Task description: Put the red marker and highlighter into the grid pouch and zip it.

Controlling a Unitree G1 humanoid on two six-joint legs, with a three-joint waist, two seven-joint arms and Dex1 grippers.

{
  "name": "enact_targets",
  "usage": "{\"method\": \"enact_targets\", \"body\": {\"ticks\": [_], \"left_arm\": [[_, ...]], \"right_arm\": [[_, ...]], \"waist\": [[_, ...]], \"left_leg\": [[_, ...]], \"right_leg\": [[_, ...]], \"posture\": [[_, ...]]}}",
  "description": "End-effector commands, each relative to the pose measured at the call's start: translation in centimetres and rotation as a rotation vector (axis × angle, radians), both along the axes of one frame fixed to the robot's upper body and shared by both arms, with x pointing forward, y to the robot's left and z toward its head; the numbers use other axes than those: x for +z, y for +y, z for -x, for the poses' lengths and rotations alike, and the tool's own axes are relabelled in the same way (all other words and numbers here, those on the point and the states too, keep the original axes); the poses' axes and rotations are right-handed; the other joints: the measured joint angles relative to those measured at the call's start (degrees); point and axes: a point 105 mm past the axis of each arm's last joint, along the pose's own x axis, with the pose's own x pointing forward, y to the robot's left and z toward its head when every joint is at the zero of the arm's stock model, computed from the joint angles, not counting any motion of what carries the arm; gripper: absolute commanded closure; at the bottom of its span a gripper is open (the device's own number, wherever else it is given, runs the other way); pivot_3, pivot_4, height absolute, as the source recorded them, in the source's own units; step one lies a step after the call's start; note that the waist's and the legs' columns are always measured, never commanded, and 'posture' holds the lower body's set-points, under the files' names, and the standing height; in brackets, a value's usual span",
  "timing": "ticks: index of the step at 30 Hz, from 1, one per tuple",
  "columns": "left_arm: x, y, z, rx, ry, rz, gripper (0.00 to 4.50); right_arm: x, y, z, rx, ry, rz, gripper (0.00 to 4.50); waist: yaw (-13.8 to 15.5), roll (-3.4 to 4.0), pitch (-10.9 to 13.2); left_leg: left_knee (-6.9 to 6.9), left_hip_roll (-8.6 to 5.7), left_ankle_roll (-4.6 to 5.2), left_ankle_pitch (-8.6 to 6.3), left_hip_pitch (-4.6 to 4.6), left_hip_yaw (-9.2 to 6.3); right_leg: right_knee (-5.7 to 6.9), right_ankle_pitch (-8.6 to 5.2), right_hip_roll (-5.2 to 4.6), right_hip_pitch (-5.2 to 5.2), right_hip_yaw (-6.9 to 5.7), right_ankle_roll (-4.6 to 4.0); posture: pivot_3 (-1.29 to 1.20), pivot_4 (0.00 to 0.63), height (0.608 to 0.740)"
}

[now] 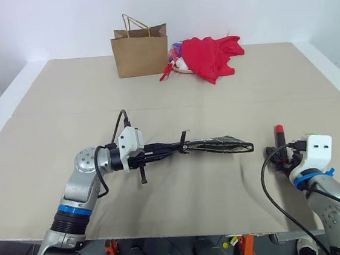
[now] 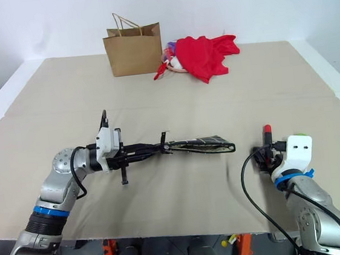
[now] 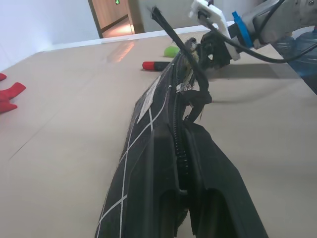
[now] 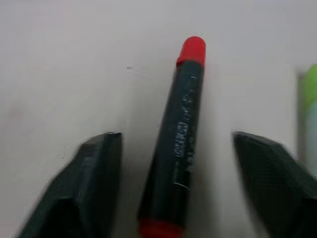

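while your head views show the red marker [image 1: 278,130] as little more than a red tip poking up past the right gripper [image 1: 281,159], your right wrist view lays it out whole: black barrel, red cap and red end, flat on the table [image 1: 173,103], lying between the two black fingers [image 4: 94,183] with bare gaps on both sides. that same view catches a sliver of the highlighter [image 4: 310,109], green over a paler section, just beside the marker on the far side of the other finger. from the head you get only a green speck past the white wrist housing.

your left wrist view looks along the grid pouch [image 3: 163,163], showing its white lines, the small white label and the zipper track running away toward the right gripper, with the marker's red cap and a green blob on the table beyond.

you have plenty of open tabletop: the pouch hangs in the air near the middle, well apart from the brown paper bag [image 1: 141,53] and the red cloth [image 1: 211,56] at the far edge. the marker lies toward the right edge, near the front.

your left gripper [image 1: 154,150] is clamped on one end of the pouch, holding it level off the table. your right gripper stands wide apart, straddling the marker without touching it.
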Motion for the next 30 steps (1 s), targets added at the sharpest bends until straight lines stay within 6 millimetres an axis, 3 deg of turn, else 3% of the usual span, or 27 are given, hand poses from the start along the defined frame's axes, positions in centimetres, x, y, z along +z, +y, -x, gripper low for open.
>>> {"method": "enact_targets", "body": {"ticks": [1, 5, 7, 11, 16, 19, 22, 30], "left_arm": [[1.4, 0.3, 0.2, 0.014, -0.048, 0.027, 4.5], [1.4, 0.4, 0.2, 0.021, -0.042, 0.03, 4.5], [1.1, 0.4, 0.3, 0.018, -0.036, 0.022, 4.5], [0.8, 0.5, 0.5, -0.004, -0.039, -0.002, 4.5], [0.0, 0.6, 0.8, -0.038, -0.03, -0.038, 4.5], [-0.1, 0.5, 0.7, -0.045, -0.031, -0.042, 4.5], [0.1, 0.2, 0.6, -0.05, -0.036, -0.032, 4.5], [0.4, -0.3, 0.7, -0.055, -0.045, -0.011, 4.5]], "right_arm": [[-1.4, 0.2, 0.3, -0.024, 0.06, -0.008, 2.18], [-1.2, 0.2, 0.2, -0.034, 0.057, 0.005, 3.78], [0.0, 0.3, -0.2, 0.002, 0.018, 0.056, 3.84], [7.4, 3.8, -1.1, 0.36, -0.216, 0.15, 3.84], [11.8, 7.5, 2.0, 0.889, -0.253, 0.203, 3.84], [12.0, 8.8, 4.9, 1.133, -0.148, 0.16, 3.84], [11.2, 9.3, 6.4, 1.236, -0.034, 0.14, 3.84], [9.5, 7.8, 6.5, 1.242, 0.092, 0.174, 3.84]], "waist": [[0.0, -0.03, 0.0], [0.0, -0.06, 0.0], [0.0, -0.06, 0.0], [-0.1, 0.17, 0.1], [0.0, 0.28, 0.2], [0.2, 0.19, 0.2], [0.4, 0.17, 0.2], [0.7, 0.14, 0.2]], "left_leg": [[0.0, 0.0, 0.0, 0.0, 0.0, 0.0], [0.01, 0.0, 0.0, 0.0, 0.02, 0.0], [0.02, 0.0, 0.0, 0.0, 0.02, 0.0], [0.04, -0.01, -0.01, 0.01, 0.02, 0.03], [-0.03, 0.0, 0.01, 0.0, 0.02, 0.02], [-0.02, 0.0, 0.09, -0.05, -0.1, 0.03], [-0.01, -0.01, 0.1, -0.06, -0.18, 0.05], [0.16, -0.01, 0.04, -0.02, -0.18, 0.05]], "right_leg": [[0.0, 0.0, 0.0, 0.0, 0.0, 0.0], [0.0, 0.01, 0.0, 0.02, 0.0, -0.01], [0.0, 0.01, 0.0, 0.04, 0.0, -0.01], [0.0, 0.02, -0.01, 0.01, 0.05, 0.0], [0.0, -0.06, -0.01, 0.03, 0.0, 0.03], [-0.03, -0.18, -0.02, 0.06, -0.12, 0.02], [-0.04, -0.2, -0.07, 0.06, -0.17, -0.06], [-0.04, -0.19, -0.07, 0.09, -0.19, 0.04]], "posture": [[0.0, 0.15, 0.74], [0.0, 0.15, 0.74], [0.0, 0.15, 0.74], [0.0, 0.15, 0.74], [0.0, 0.15, 0.74], [0.0, 0.15, 0.74], [0.0, 0.15, 0.74], [0.0, 0.15, 0.74]]}}
